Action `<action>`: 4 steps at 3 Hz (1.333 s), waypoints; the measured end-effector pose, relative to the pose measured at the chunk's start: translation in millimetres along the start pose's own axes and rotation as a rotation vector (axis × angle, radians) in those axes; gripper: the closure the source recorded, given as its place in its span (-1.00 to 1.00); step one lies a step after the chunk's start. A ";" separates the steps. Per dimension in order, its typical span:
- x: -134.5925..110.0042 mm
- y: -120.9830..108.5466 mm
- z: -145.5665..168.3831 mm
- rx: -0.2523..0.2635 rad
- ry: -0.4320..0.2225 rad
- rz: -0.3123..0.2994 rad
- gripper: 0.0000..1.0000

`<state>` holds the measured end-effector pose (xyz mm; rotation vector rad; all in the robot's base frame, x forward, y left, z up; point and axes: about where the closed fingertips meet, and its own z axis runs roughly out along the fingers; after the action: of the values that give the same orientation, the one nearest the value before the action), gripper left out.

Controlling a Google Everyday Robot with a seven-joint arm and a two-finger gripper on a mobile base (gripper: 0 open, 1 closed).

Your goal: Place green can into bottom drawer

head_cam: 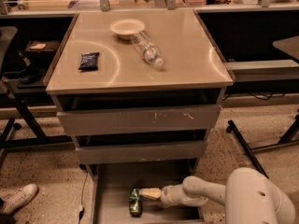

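The green can [135, 202] lies in the open bottom drawer [112, 186]. The gripper [144, 193] is right beside it, maybe touching. It is open and does not have hold.

One can [135, 202] beside one end effector [147, 193]

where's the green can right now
Low in the camera view, the green can sits in the open bottom drawer, at the tip of the tool, which extends in from the image right.
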<state>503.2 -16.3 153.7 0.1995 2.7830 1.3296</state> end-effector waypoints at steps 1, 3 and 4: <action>4.2 14.0 -19.6 0.022 -0.025 -0.004 -1.00; -24.8 83.6 -130.6 0.166 -0.265 -0.022 -1.00; -14.5 102.3 -151.6 0.198 -0.270 -0.075 -1.00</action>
<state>511.9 -71.5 328.4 0.2592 2.6585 0.9325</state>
